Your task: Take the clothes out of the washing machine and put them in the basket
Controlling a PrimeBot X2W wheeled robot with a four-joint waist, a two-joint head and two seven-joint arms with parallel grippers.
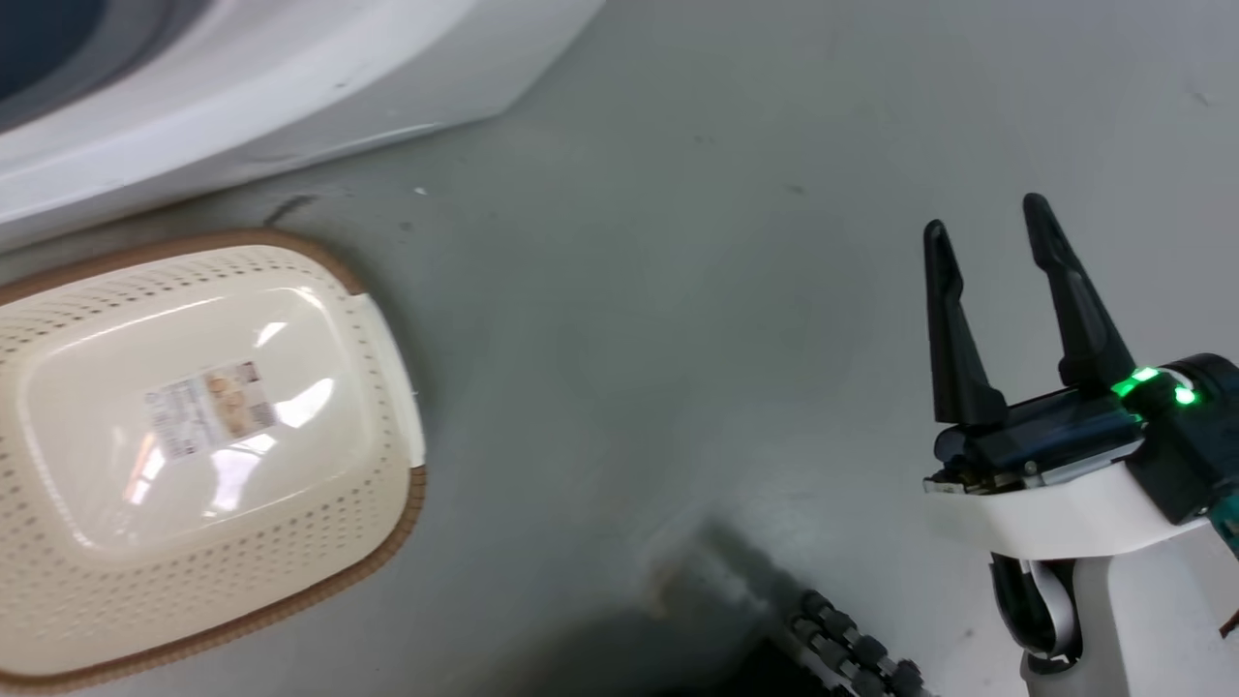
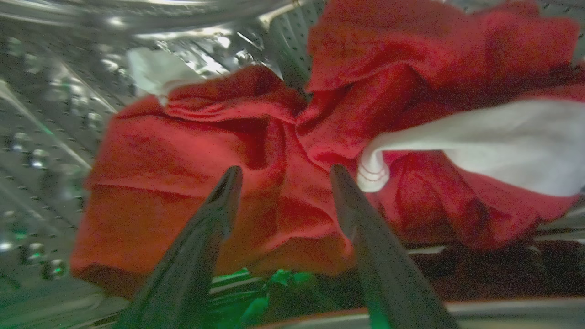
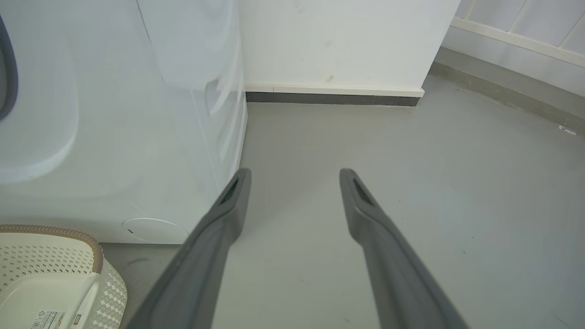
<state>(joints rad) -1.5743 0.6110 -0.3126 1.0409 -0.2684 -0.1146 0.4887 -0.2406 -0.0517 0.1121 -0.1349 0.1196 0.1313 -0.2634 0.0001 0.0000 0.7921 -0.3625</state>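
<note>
In the left wrist view, red clothes [image 2: 192, 183] with a white panel [image 2: 502, 141] lie crumpled inside the perforated steel drum [image 2: 50, 137] of the washing machine [image 1: 242, 87]. My left gripper [image 2: 285, 171] is open inside the drum, its fingertips close in front of the red fabric with nothing held. The cream basket [image 1: 368, 319] with a brown rim stands on the floor below the washer, with a label sticker [image 1: 208, 407] on its bottom and nothing in it. My right gripper [image 1: 987, 218] hangs open over bare floor, far to the right of the basket.
The washer's white side [image 3: 137, 114] stands left of my right gripper [image 3: 295, 173], the basket's corner [image 3: 98, 256] at its foot. A white wall [image 3: 338, 41] with a dark skirting strip closes the back. Grey floor [image 1: 678, 339] stretches to the right. A ribbed dark cable [image 1: 852, 649] lies at the bottom.
</note>
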